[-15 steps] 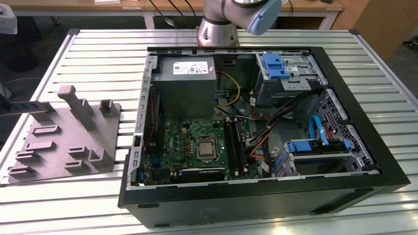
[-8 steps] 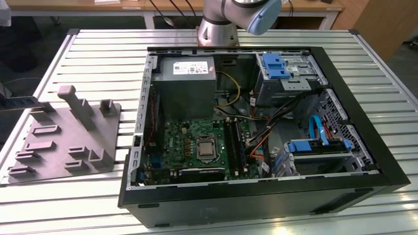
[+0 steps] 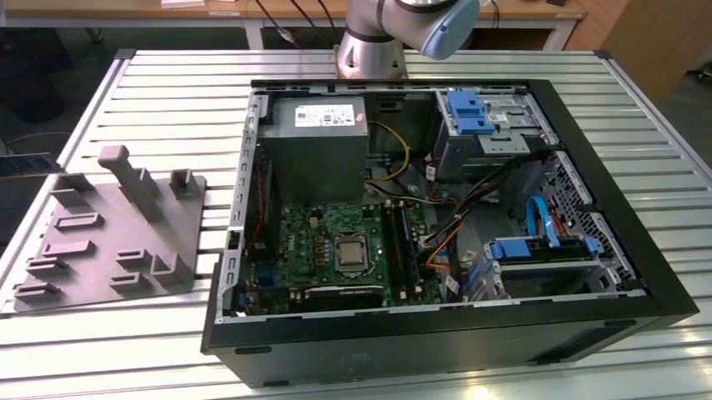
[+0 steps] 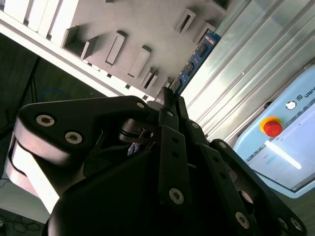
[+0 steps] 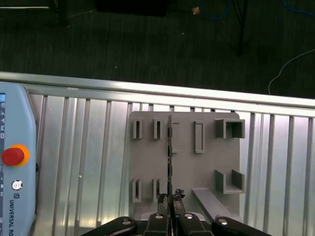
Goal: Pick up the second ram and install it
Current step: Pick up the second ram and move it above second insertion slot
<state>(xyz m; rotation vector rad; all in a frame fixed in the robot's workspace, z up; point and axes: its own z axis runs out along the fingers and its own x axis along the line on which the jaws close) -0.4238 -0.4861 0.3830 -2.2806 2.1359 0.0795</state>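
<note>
The second ram (image 4: 197,56) is a thin bluish board with dark chips, sticking out lengthwise from my gripper (image 4: 170,96), which is shut on one end of it. In the first wrist view the ram (image 5: 170,147) shows edge-on as a thin dark line rising from the gripper (image 5: 170,196). It hangs well above the grey fixture tray (image 5: 206,157), apart from it. In the exterior view that tray (image 3: 100,242) lies on the slatted table at the exterior view's left. The open computer case holds the green motherboard (image 3: 323,242) with its long black memory slots (image 3: 398,242).
The black case wall (image 3: 445,333) rises around the motherboard, with a power supply (image 3: 317,142), blue drive brackets (image 3: 478,112) and loose cables (image 3: 445,208) inside. A tall post stands on the tray. A teach pendant (image 5: 15,162) with a red stop button lies on the table.
</note>
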